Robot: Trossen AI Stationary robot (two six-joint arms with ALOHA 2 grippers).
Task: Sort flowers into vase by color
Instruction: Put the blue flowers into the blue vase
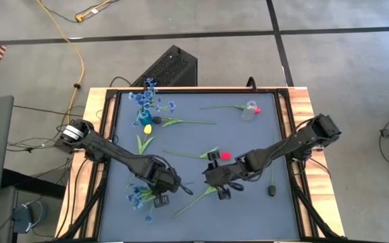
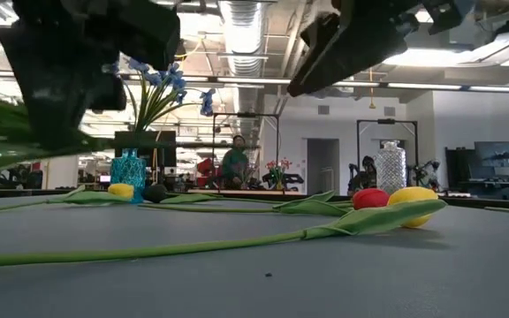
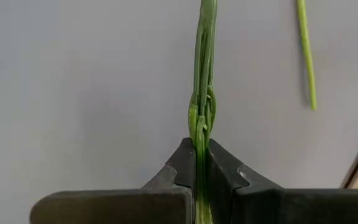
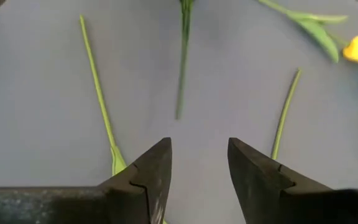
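A bunch of small blue blossoms (image 1: 139,196) on a green stem (image 3: 202,93) sits near the table's front left, with my left gripper (image 1: 167,183) shut on its stem. Open and touching nothing, my right gripper (image 4: 199,155) hovers over the mat at the middle (image 1: 211,179), with loose stems to either side. A red tulip (image 1: 225,155) and a yellow tulip (image 2: 414,205) lie flat on the mat. Another yellow tulip (image 1: 148,127) lies beside the blue vase (image 1: 145,120), which holds blue flowers. By the clear vase (image 1: 250,110) lies a red flower (image 1: 257,109). My left gripper pinches the blue bunch's thin green stem (image 3: 201,127) between its two fingers (image 3: 222,168), coming from above and pointing steeply down. The stem runs on past the fingertips over the mat. In the low view its leaves (image 2: 7,132) show raised above the table.
A small dark object (image 1: 272,190) lies on the mat at the front right, and another (image 1: 157,120) by the blue vase. A long stem (image 1: 194,201) lies slantwise near the front middle. Raised frame rails (image 1: 107,135) border the mat.
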